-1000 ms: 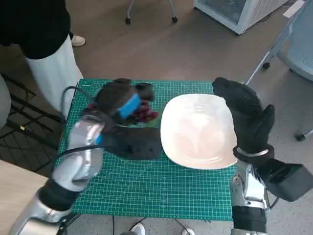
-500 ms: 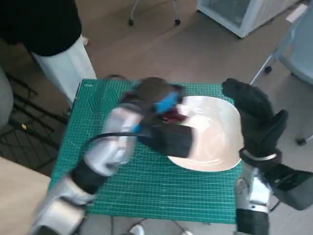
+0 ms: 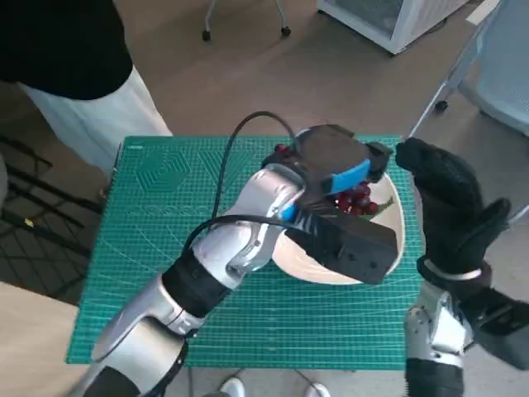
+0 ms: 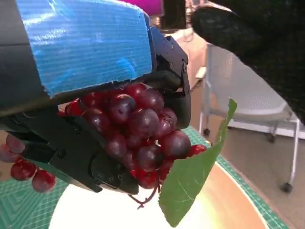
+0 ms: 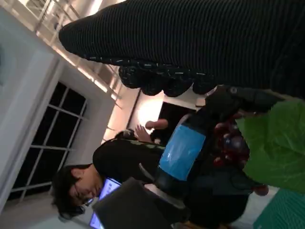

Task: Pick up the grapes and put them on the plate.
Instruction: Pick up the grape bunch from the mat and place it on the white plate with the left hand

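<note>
I have the left hand over the plate with the grapes clamped in it, the bunch hanging under the blue-taped back and above the white surface; from the head view I cannot tell whether the lowest berries touch the plate yet. The left wrist view shows the black fingers wrapped round the dark red cluster, a green leaf sticking out below, and a few loose-looking berries dangling off to one side on thin stems. My right hand stands upright just beside the plate's right edge, holding nothing, fingers roughly together; I cannot tell more than that. My worry is the release. If I let go from this height, the bunch may bounce or roll, and it sits toward the plate's rim on the right-hand side, so berries could spill onto the green cutting mat. The dangling ones may snap off if the fingers drag as they part. The leaf or stem could also catch on a finger and lift the bunch back out. My right hand is close enough that a sideways drift could knock it. A person stands near the table's far left corner, well apart from the work.
</note>
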You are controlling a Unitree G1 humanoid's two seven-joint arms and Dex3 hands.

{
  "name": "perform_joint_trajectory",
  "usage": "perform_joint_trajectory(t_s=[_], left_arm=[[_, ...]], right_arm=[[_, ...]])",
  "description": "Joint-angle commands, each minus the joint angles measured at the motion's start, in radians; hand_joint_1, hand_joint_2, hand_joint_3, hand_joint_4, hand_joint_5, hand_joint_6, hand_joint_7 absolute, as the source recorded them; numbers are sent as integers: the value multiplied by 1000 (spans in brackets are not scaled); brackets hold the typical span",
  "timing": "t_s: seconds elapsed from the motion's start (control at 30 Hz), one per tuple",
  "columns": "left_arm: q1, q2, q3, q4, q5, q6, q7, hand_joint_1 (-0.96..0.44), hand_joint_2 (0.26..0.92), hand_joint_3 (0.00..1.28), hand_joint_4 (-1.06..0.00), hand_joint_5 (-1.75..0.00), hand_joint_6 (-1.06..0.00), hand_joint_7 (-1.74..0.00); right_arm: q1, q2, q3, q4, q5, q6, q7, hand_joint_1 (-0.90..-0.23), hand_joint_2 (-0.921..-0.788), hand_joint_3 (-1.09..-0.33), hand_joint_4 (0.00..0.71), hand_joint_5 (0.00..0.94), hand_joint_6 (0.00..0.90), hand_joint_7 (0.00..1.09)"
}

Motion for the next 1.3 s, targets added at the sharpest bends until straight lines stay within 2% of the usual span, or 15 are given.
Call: perform_joint_trajectory(t_s=[0.03,0.2,0.33,0.37,0.47,0.5,0.57,0.7,0.9,1.03,1.07,1.13,1.2,1.23,1.3], left_arm=[[-17,-9,-7,36,-10,-19,11,0,921,231,-552,-1393,-407,-1296],[-19,-25,-2,64,-25,-31,14,-1,921,247,-481,-1391,-426,-1364],[-17,-35,6,87,-43,-42,24,18,918,316,-389,-1475,-371,-1408],[-17,-37,6,93,-47,-45,27,61,907,355,-370,-1510,-364,-1304],[-22,-43,7,110,-55,-44,31,242,853,496,-342,-1609,-437,-684],[-24,-46,7,116,-57,-41,30,276,841,526,-337,-1628,-466,-533],[-29,-52,8,127,-59,-33,28,316,826,563,-330,-1653,-500,-345],[-36,-60,10,148,-60,-18,28,345,821,580,-325,-1667,-528,-193],[-48,-79,18,196,-75,10,16,352,856,456,-387,-1581,-555,-86],[-66,-104,27,250,-101,47,-2,363,829,369,-533,-1425,-437,-26],[-72,-109,25,265,-102,56,-4,332,825,336,-530,-1351,-404,-18],[-82,-117,17,290,-99,75,-10,136,810,228,-419,-966,-332,-10],[-90,-125,11,312,-97,92,-14,-114,786,125,-229,-475,-274,-5],[-94,-128,10,322,-97,99,-16,-190,781,93,-155,-317,-252,-3],[-100,-133,9,336,-99,112,-20,-272,780,60,-79,-153,-215,-1]], right_arm=[[28,4,-7,-2,2,-9,-12,-476,-921,-520,334,2,142,367],[33,5,-11,-7,-1,-12,-22,-482,-921,-511,333,1,151,354],[37,6,-12,-11,-9,-13,-36,-488,-921,-504,330,1,156,345],[37,7,-11,-12,-11,-13,-40,-489,-921,-501,328,0,158,343],[39,7,-10,-11,-16,-16,-47,-487,-921,-496,325,0,162,336],[39,7,-10,-9,-18,-18,-48,-485,-921,-495,324,0,162,334],[38,7,-9,-5,-20,-21,-50,-481,-921,-494,323,0,162,329],[36,6,-8,2,-23,-24,-52,-475,-921,-495,318,0,154,317],[31,7,-2,7,-30,-22,-53,-471,-921,-496,304,0,149,304],[28,6,2,8,-35,-19,-55,-467,-921,-498,301,0,150,299],[27,6,3,8,-35,-18,-55,-467,-921,-499,301,0,150,299],[25,4,5,10,-35,-16,-55,-466,-921,-501,300,0,150,297],[24,3,6,10,-36,-15,-55,-465,-921,-502,299,0,150,296],[24,3,7,11,-36,-14,-55,-465,-921,-503,299,0,150,295],[24,2,9,11,-36,-12,-54,-465,-921,-505,298,0,150,294]])
